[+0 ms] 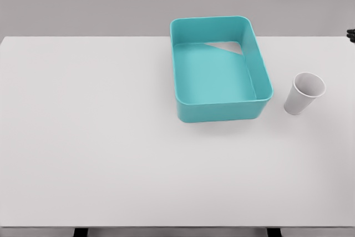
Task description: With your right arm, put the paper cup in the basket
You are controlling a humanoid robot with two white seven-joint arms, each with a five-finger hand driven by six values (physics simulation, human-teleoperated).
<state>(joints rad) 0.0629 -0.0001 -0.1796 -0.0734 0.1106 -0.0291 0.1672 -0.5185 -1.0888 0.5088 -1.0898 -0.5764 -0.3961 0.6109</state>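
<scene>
paper cup [304,93] | upright on table [111,137] | right of basket [219,109]

A small dark object [351,35] is cut off by the right edge, and the table [111,137] runs past both side edges.

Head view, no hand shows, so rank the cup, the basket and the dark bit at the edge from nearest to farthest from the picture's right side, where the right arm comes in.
1. Dark bit: on the right edge itself, far back; what it is cannot be told.
2. Cup: upright, right of the basket, apart from it.
3. Basket: around the middle, farthest left.
</scene>
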